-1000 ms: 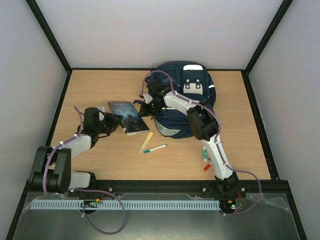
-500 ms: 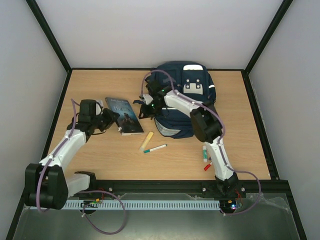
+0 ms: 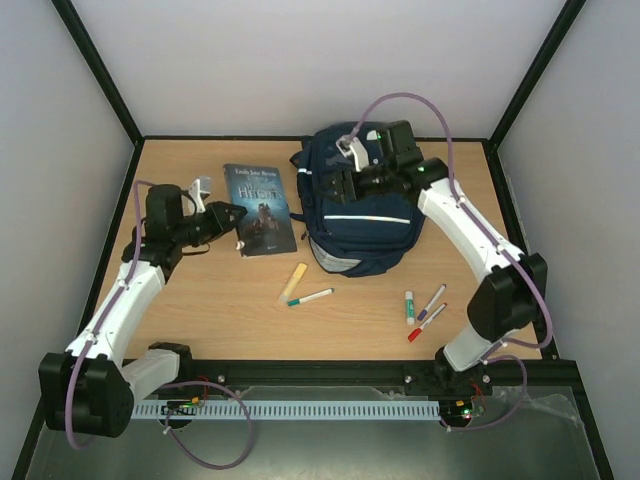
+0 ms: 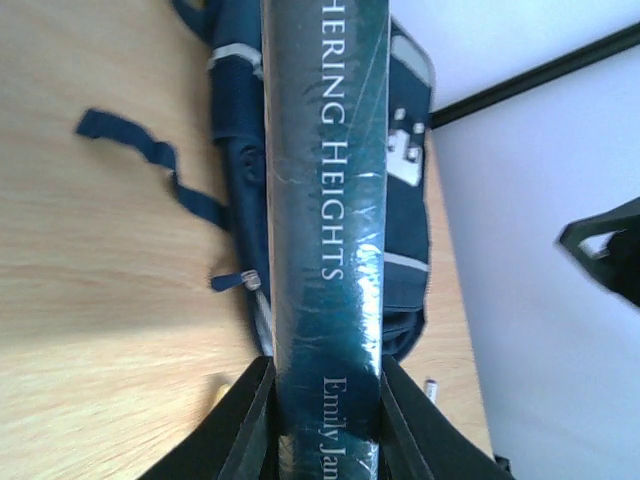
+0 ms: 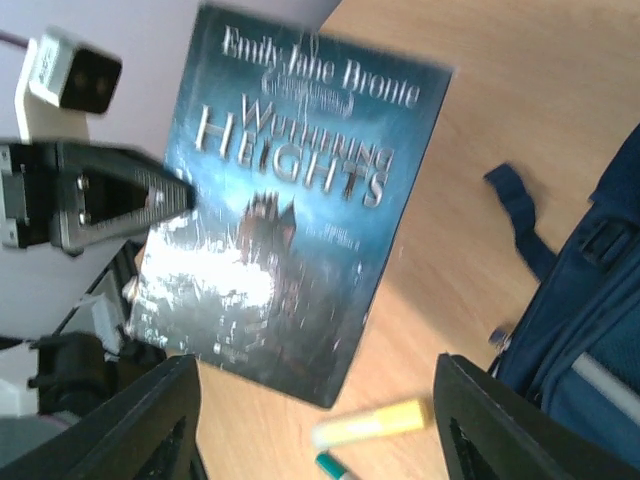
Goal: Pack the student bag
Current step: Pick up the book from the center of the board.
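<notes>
On the light wooden counter [image 3: 200, 320], the large navy blue fabric backpack [image 3: 365, 225] lies at the back, right of centre. Whether its main compartment is open cannot be told, and a closed or slack mouth would block the dark teal paperback book [image 3: 262, 205] and let it shove the bag. The left pincer [image 4: 325, 375] is clamped on one edge of the book only, so the book may pivot or slip out in transfer. The right pincer [image 5: 318, 375], above the bag with fingers apart and empty, restrains no fabric.
</notes>
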Controlling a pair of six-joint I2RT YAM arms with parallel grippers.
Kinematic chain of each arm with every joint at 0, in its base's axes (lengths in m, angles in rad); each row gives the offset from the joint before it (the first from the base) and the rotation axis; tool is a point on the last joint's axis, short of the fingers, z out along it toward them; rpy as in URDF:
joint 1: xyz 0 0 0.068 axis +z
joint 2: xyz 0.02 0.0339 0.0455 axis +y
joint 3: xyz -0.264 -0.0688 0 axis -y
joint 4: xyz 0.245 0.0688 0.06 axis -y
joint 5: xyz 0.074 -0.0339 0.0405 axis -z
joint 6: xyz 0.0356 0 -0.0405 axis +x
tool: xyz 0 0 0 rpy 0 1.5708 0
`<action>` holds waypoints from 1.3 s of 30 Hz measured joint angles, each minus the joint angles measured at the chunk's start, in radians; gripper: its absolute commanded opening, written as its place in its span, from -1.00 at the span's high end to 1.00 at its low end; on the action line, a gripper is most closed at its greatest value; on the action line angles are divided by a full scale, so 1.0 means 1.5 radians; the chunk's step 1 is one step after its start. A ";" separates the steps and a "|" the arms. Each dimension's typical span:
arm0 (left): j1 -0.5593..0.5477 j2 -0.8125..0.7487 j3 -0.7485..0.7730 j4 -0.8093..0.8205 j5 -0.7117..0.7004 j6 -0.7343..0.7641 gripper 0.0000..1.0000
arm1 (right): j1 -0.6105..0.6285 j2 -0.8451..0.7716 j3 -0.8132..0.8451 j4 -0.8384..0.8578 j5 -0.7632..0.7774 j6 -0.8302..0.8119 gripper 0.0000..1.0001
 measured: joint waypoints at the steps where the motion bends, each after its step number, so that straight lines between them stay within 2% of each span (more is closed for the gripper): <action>1: -0.002 -0.001 0.000 0.014 0.010 -0.002 0.95 | -0.004 -0.021 -0.029 0.006 -0.011 -0.009 -0.37; 9: -0.047 0.012 0.013 0.156 0.077 -0.045 0.95 | -0.029 -0.104 -0.193 0.024 -0.079 -0.045 -0.48; 21: -0.127 0.113 0.124 0.299 0.157 -0.089 0.95 | -0.092 -0.123 -0.214 0.092 -0.178 0.019 -0.55; 30: -0.130 0.180 0.126 0.455 0.192 -0.190 0.95 | -0.096 -0.123 -0.214 0.140 -0.307 0.068 -0.35; 37: -0.130 0.214 0.126 0.535 0.212 -0.245 0.95 | -0.101 -0.121 -0.214 0.143 -0.360 0.093 -0.15; 39: -0.130 0.216 0.126 0.545 0.216 -0.249 0.86 | -0.101 -0.120 -0.214 0.143 -0.370 0.102 -0.08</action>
